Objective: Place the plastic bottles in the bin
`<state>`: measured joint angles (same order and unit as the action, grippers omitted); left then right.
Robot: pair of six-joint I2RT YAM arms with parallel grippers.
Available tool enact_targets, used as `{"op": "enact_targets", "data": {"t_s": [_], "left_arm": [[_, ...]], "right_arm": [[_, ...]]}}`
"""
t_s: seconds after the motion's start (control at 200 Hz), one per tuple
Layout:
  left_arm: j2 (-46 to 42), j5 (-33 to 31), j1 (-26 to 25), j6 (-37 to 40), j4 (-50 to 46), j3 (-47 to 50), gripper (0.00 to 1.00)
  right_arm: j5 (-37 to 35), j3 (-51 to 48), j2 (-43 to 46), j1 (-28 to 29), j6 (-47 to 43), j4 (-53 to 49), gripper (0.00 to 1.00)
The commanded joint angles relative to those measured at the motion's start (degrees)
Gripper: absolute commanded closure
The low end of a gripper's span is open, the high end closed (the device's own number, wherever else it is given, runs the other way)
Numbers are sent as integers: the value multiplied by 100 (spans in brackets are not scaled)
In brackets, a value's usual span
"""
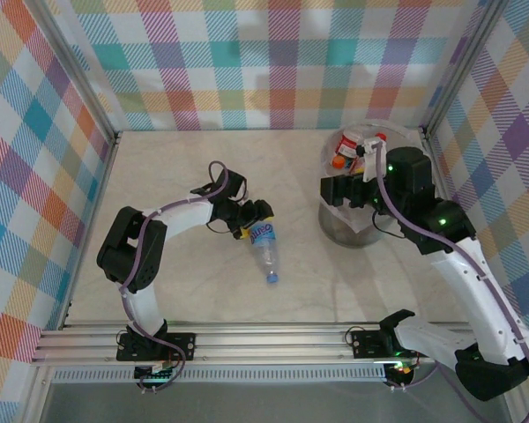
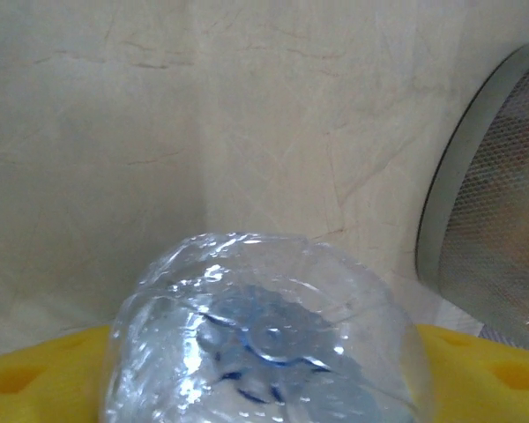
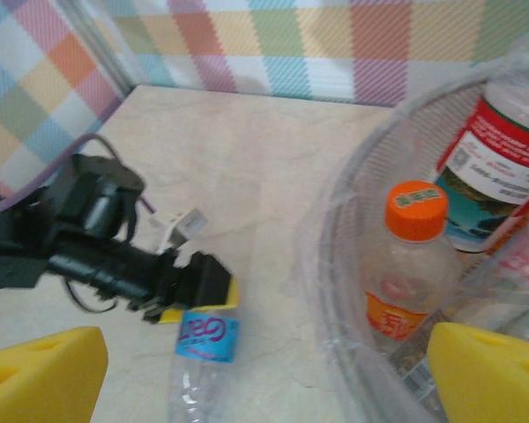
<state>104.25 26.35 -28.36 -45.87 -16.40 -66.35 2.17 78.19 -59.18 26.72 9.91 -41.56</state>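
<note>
Loose bottle lying on its side on the table, left of the bin and apart from it. Its long axis is running from the base, at the far end, to the blue cap, which is pointing toward the arm bases and slightly rightward. The left gripper is sitting low at the base end. In its wrist view the crinkled clear base is filling the gap between the two yellow pads. Whether those pads are pressing on the plastic or merely flanking it cannot be told. The right gripper is hovering at the bin's near-left rim, its jaws spread wide with nothing between them. Several binned bottles are already resting inside, one orange-capped and one red-labelled. The left arm is judged the nearer by far. The coming move is turning on leaving the bottle on the table and backing the left gripper away, while the right gripper comes to it.
</note>
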Motion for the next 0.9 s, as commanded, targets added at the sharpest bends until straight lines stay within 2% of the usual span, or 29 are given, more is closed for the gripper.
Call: {"op": "enact_targets", "data": {"t_s": [0.0, 0.03, 0.19, 0.305, 0.43, 0.62, 0.785, 0.895], "left_arm": [[-271, 29, -38, -142, 300, 0, 5], [-337, -7, -38, -97, 236, -43, 0], [-887, -317, 14, 190, 94, -204, 0], [-1318, -425, 117, 564, -318, -370, 0], [-1878, -418, 229, 1201, -471, -436, 0], [-2927, -151, 254, 2899, -847, -201, 0], [-3868, 15, 260, 3592, -990, 320, 0], [-4482, 149, 253, 4014, -1074, 632, 0]], "right_arm": [[903, 243, 104, 42, -42, -527, 7], [1122, 228, 110, 52, 19, -590, 7], [1880, -215, 290, 221, 433, -420, 8], [1932, -621, 405, 472, 747, -188, 8], [1594, -876, 306, 780, 1005, -140, 9], [961, -1228, 12, 1261, 1632, 95, 10], [-76, -1338, -492, 1815, 2048, 111, 11], [-506, -1298, -860, 2043, 2302, 206, 12]]}}
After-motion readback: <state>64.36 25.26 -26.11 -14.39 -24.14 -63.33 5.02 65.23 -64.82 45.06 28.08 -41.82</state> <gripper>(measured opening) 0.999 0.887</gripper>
